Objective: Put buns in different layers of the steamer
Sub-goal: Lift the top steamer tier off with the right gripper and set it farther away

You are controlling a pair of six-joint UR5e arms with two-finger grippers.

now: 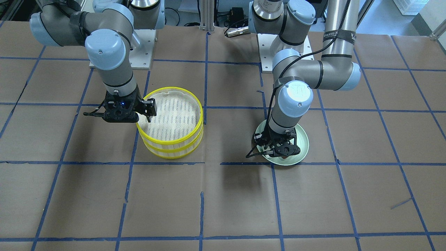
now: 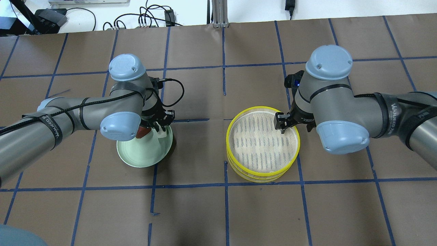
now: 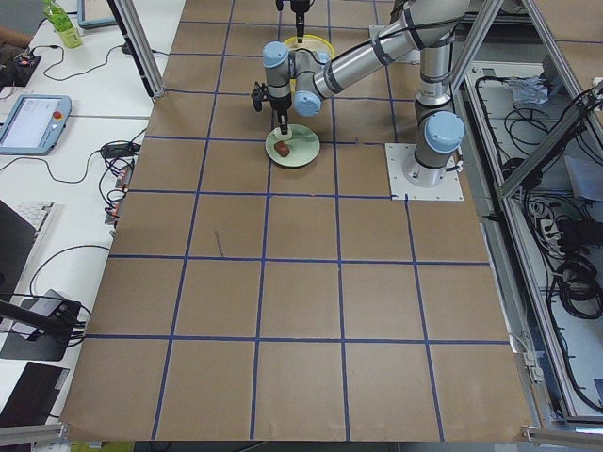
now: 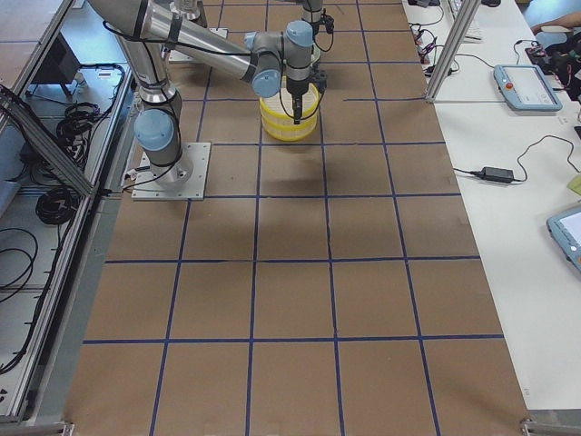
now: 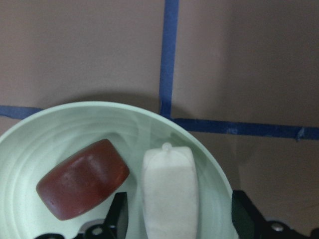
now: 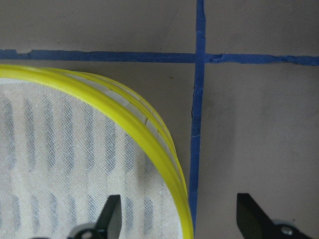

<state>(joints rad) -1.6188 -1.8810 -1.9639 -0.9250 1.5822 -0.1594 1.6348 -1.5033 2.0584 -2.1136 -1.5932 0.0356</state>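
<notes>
The steamer stands with its two layers stacked; the top layer's white striped liner holds nothing, and the lower layer's inside is hidden. My right gripper is open, its jaws standing on either side of the yellow rim. It also shows in the overhead view. Both buns lie on the pale green plate: the reddish-brown bun and the cream-white bun. My left gripper is open, low over the plate, with its jaws on either side of the cream-white bun.
The table is brown paper with a blue tape grid. The plate and the steamer stand about one grid square apart. The arm bases are at the robot's side of the table.
</notes>
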